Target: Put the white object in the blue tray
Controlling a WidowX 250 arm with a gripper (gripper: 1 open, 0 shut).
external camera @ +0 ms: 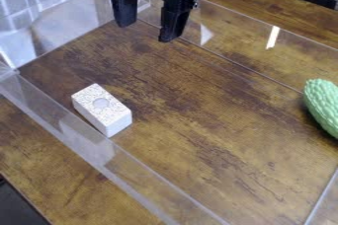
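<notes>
The white object [102, 109] is a small brick-shaped block with a speckled top and a faint round mark, lying flat on the wooden table [199, 111] at the lower left. My gripper [146, 22] hangs at the top of the view, pointing down, its two black fingers [172, 19] spread apart with nothing between them. It stands well above and behind the block, not touching it. The blue tray is out of view.
A green bumpy oval object [323, 107] lies at the right edge. Clear upright walls stand on the tabletop, and their edges catch the light. The table's front edge runs along the lower left.
</notes>
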